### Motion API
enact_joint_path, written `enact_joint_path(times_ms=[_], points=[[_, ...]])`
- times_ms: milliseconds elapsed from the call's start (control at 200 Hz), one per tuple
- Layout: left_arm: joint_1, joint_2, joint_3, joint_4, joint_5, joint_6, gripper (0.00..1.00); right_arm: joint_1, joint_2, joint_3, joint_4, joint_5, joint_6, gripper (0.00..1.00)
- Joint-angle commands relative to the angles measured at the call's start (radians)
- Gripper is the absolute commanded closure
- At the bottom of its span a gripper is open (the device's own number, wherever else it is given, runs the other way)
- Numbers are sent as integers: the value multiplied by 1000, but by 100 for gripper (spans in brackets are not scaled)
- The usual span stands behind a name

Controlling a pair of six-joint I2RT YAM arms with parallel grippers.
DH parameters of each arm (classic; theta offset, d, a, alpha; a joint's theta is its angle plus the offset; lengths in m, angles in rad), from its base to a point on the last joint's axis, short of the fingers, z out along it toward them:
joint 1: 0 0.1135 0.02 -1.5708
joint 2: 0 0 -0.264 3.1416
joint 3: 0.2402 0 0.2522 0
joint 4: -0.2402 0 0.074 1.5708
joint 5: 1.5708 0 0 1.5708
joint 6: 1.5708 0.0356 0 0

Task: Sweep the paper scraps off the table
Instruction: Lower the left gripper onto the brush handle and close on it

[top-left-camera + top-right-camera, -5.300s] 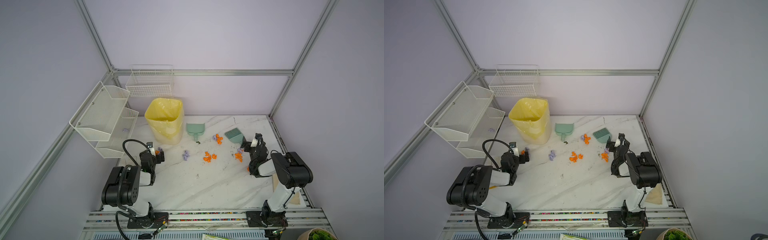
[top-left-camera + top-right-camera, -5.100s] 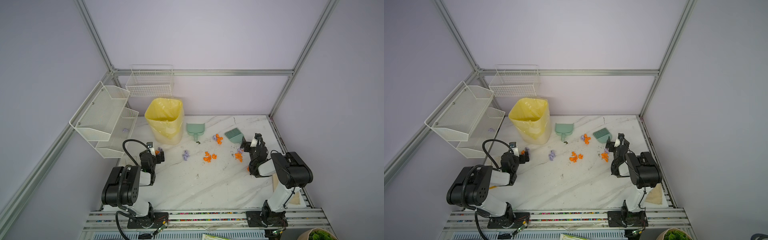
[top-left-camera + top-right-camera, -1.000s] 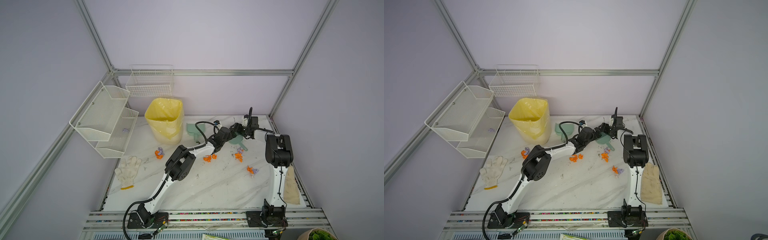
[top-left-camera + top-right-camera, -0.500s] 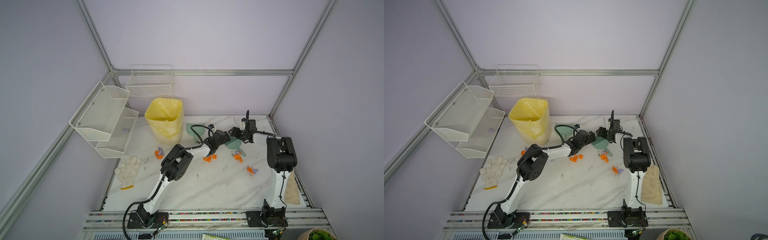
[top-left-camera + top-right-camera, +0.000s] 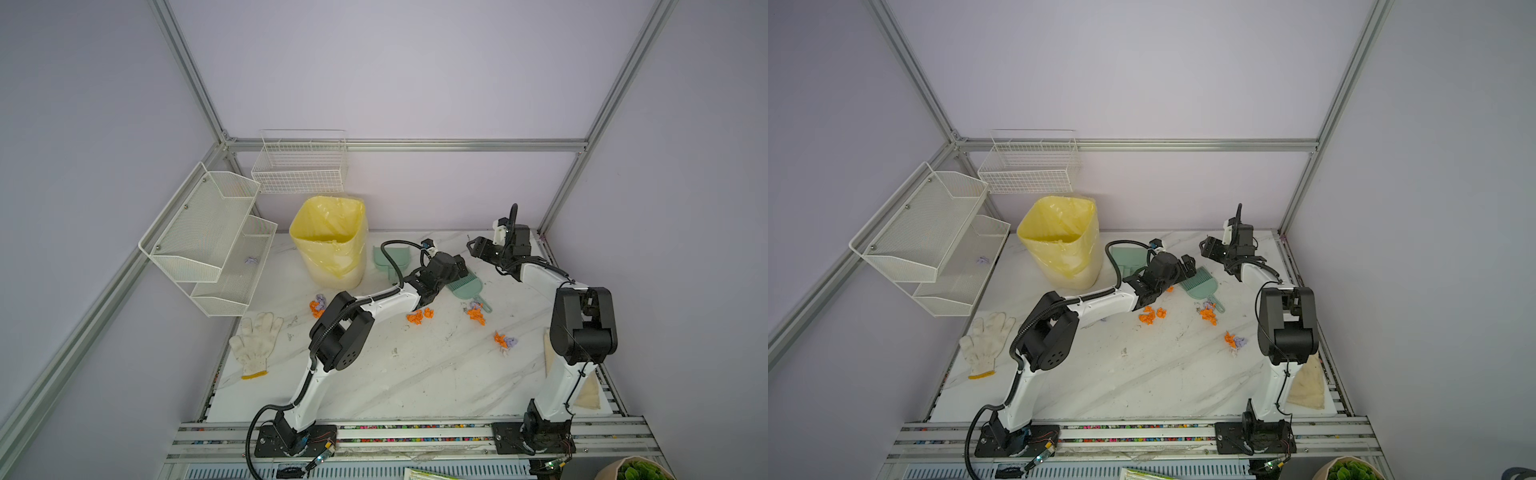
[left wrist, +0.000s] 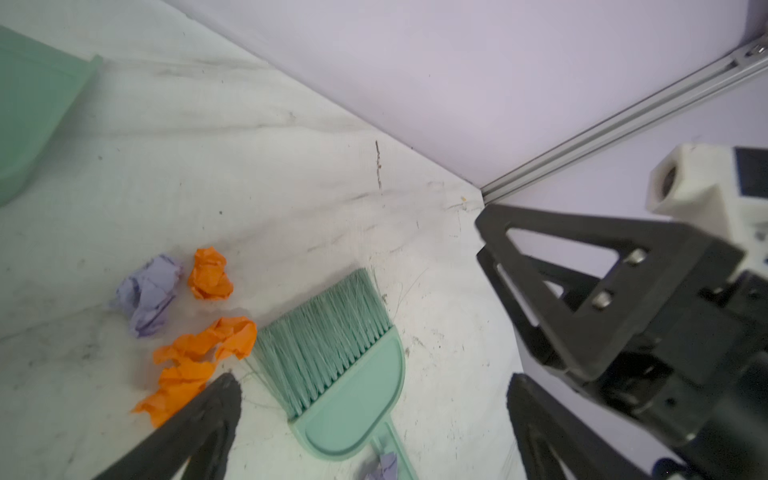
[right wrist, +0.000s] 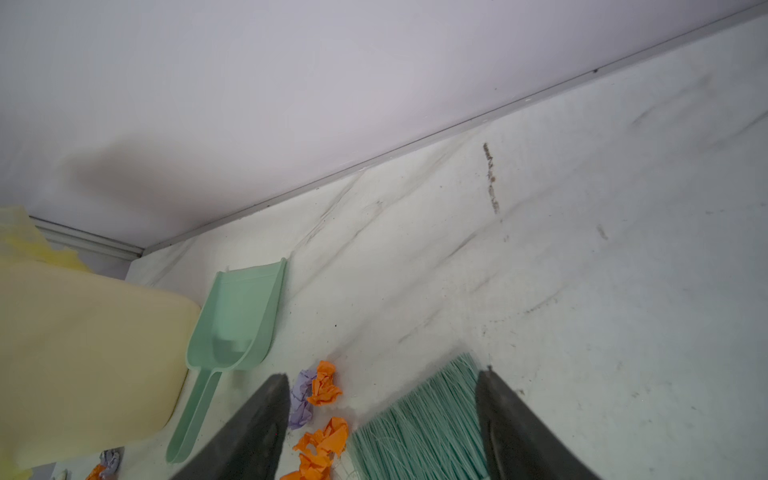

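We see paper scraps strewn on the table from ten to three o'clock. Farther, at twelve, our left gripper gapes over the green brush; beyond, at one, our right gripper stands with fingers apart.

a yellow-lined bin stands left of centre, with a green dustpan just right of it and a green brush further right. a white glove lies at lower left. white mesh shelves and a wire basket hang at upper left.

paper scraps on table, dustpan left of brush
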Motion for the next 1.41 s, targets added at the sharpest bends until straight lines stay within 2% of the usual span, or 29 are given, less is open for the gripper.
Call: enact_joint_path(times_ms=[0, 360, 540, 705, 810, 935, 1305, 1400], points=[[-33, 64, 170, -141, 5, -47, 0, -48, -53, -53, -27, 23, 34, 27], [-55, 243, 418, -303, -64, -56, 0, -104, -142, -139, -14, 48, 46, 26], [-54, 303, 464, -321, -78, -82, 0, -115, -138, -147, -10, 45, 49, 26], [-53, 347, 515, -336, -123, -70, 5, -118, -142, -158, -4, 41, 49, 26], [-49, 388, 571, -351, -127, -84, 10, -122, -146, -165, -4, 43, 49, 26], [-44, 432, 615, -357, -122, -121, 26, -131, -148, -169, -4, 38, 54, 26], [-32, 476, 608, -381, -136, -189, 54, -138, -158, -178, 4, 20, 68, 27], [-28, 488, 609, -380, -129, -201, 65, -140, -161, -178, 4, 12, 70, 27]])
